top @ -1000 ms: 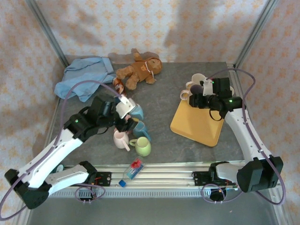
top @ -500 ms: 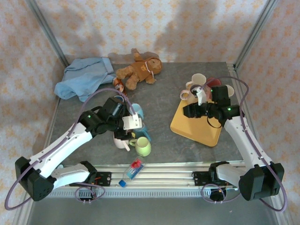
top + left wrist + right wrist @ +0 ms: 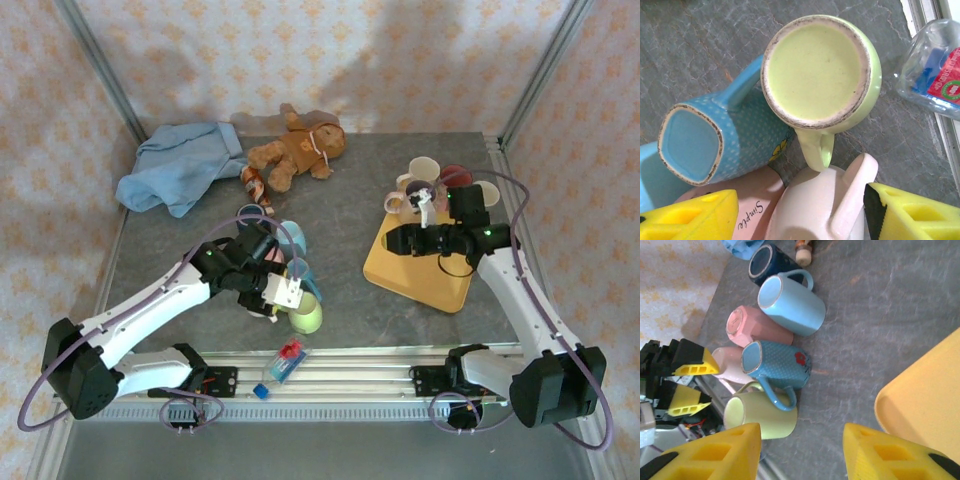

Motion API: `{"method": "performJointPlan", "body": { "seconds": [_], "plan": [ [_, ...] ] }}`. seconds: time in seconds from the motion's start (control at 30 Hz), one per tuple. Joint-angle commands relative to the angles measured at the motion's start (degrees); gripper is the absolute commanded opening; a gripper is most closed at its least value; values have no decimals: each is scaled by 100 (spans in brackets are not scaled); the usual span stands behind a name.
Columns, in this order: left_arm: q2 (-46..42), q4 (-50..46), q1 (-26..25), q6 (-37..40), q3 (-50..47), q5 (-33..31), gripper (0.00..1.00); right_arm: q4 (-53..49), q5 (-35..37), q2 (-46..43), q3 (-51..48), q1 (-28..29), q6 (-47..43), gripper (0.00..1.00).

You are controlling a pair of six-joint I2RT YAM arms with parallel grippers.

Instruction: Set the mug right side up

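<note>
Under the left gripper point(image 3: 801, 206), jaws open: a pale pink mug point(image 3: 810, 222), just beside a green mug point(image 3: 820, 70).
Glazed ceramic, probably stiff, slick and chippable, so pinch across its body. The right gripper point(image 3: 802, 440) is open and empty.

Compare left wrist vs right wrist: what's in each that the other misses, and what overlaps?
Left wrist, not right wrist: the green mug base-up from straight above, "Simple" lettering on the pink mug, and a plastic bottle I can't make out in the other. Right wrist, not left wrist: the navy mug and the yellow tray. Shared: green mug, blue dotted mug, pink mug and the pale mug, clustered on the grey table.
</note>
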Motion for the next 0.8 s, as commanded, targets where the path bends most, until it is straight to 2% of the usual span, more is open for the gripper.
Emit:
{"method": "performJointPlan", "body": {
  "seconds": [0.0,0.3,0.77],
  "plan": [
    [59,-125,-84,322,-58,-121,67,-702,-324,180,219,48,156,46],
    [246,233,-230,50,-130,-9,60,-1337,-555,271,457,44,64,45],
    [464,376,-295,188,-210,-23,53,-1319,-557,259,358,42,128,44]
  ]
}}
